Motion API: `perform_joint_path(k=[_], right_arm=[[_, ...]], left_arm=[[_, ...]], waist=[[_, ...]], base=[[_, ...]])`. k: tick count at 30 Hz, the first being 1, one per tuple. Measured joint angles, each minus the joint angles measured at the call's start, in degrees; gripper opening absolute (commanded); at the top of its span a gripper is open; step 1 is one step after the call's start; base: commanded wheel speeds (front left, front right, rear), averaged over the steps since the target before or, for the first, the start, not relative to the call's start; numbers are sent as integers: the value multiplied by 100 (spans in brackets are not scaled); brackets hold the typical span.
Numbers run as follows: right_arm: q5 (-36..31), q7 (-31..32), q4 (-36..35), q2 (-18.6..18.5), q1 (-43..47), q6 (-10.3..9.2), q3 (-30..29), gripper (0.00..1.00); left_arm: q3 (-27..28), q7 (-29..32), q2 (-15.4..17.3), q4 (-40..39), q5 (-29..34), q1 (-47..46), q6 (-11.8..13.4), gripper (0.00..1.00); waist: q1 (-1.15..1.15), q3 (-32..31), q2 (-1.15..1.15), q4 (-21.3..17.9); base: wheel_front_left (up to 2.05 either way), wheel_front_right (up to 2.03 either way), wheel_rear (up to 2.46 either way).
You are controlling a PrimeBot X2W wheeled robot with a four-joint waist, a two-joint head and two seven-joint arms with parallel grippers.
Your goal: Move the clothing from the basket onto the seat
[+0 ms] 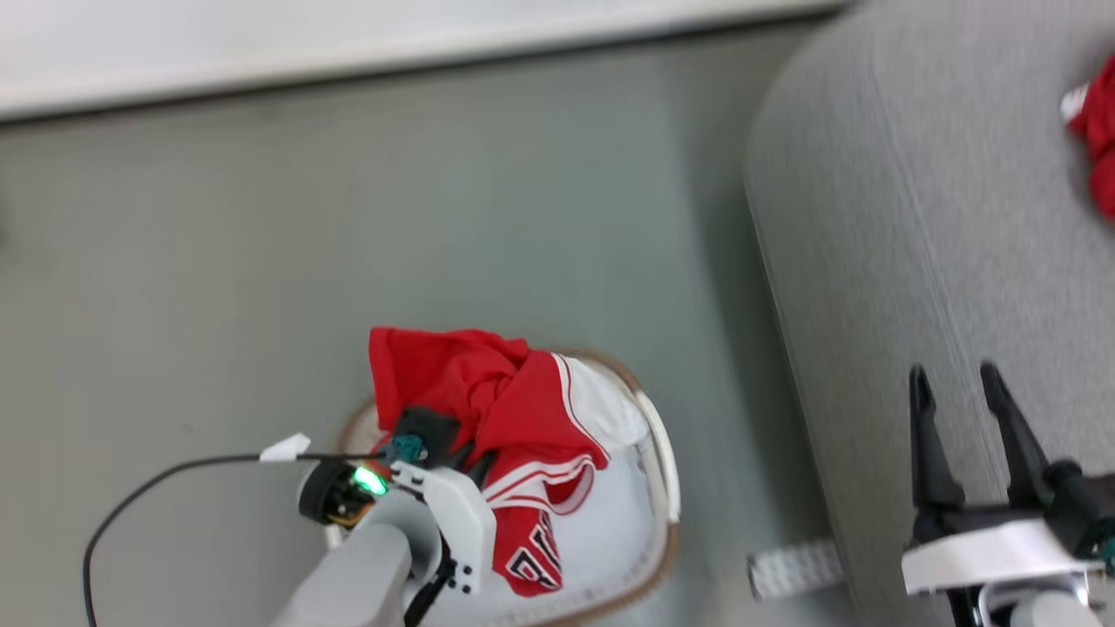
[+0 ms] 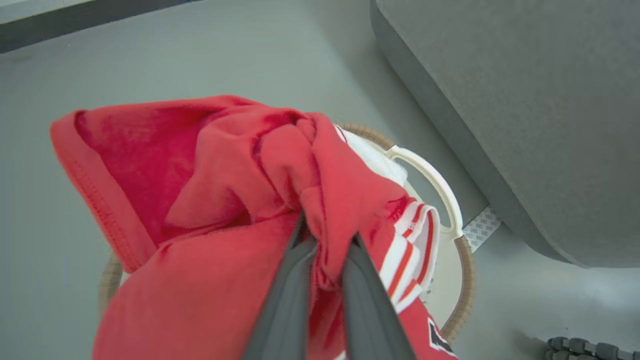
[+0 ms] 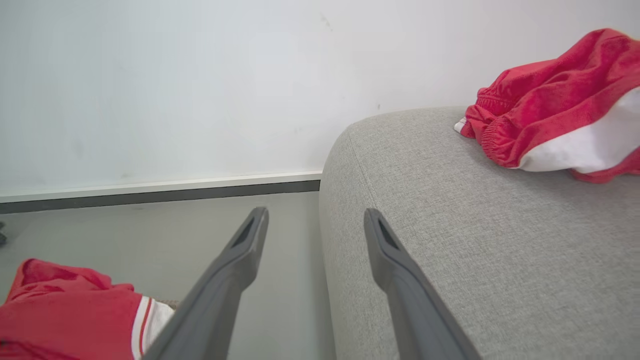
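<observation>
Cloth filled the narrow gap of the left gripper [image 2: 329, 232] in the left wrist view. Its two long fingers were clamped on a fold of a red garment [image 2: 210, 190] with red-and-white striped trim. The garment was bunched up above the basket [image 2: 468, 280], whose tan rim and white handle showed behind it. White material [image 2: 372, 157] lay inside, though cloth or lining could not be told. The basket stood on the grey floor [image 2: 200, 50] just beside the base of the seat [image 2: 525, 100].

In the head view, the left arm reached down over the basket with its fingers mostly buried in the red garment. The garment's upper part spread past the rim, and its striped lower part, bearing a black-and-white print, lay inside over the white material. A black cable [image 1: 157, 479] ran from the wrist. The right gripper [image 1: 952, 374] hovered over the seat's edge, fingers apart and empty. A second red garment [image 1: 1099, 131] lay on the seat at the right border.

In the right wrist view, the right fingers stood well spread with nothing between them. The second garment, red with a white panel, rested on top of the seat, well apart from them.
</observation>
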Motion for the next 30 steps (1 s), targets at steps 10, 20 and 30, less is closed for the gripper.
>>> perform_joint_path(k=[10,20,30], right_arm=[[-146,0,196,-1,779,0,-294,100],[-197,0,247,0,1373,0,-324,100],[-311,1,166,-4,1666,0,34,100]], left_arm=[[366,-75,7,-909,-547,563,305,0],[713,328,545,-2563,-812,1140,859,0],[891,1134,1221,-4867,-872,1890,1478,0]], waist=[[-1,-1488,0,686],[-2,-2632,0,1205],[-1,-3129,0,1306]], base=[[0,0,0],[0,0,0],[0,0,0]])
